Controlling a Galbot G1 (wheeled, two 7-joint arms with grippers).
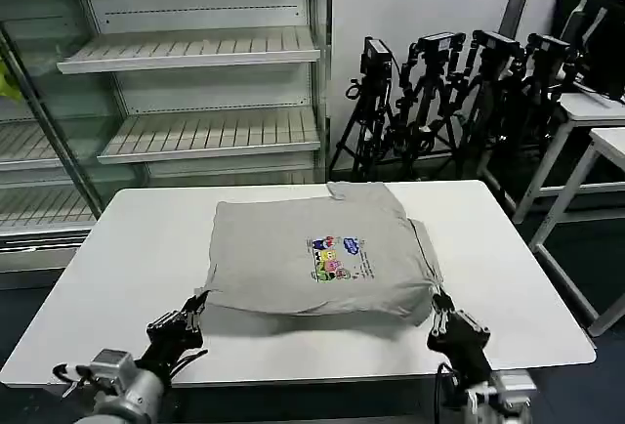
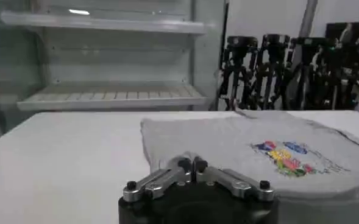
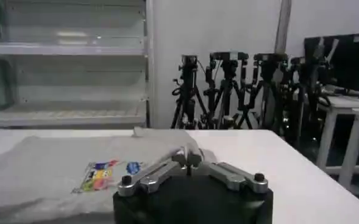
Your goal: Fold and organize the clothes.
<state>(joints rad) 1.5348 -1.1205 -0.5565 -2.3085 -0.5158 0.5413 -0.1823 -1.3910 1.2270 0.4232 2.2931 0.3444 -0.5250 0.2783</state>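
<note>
With the left gripper (image 1: 192,311) and right gripper (image 1: 440,313) each pinching a near corner of the light grey cotton T-shirt (image 1: 317,253) on the white bench (image 1: 127,248), uneven lifting could skew the fold

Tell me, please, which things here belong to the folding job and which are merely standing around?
Part of the job:
T-shirt, grey, folded on the white table
left gripper and right gripper, each shut at a near corner

Just standing by:
tripods
shelving
side tables
</note>
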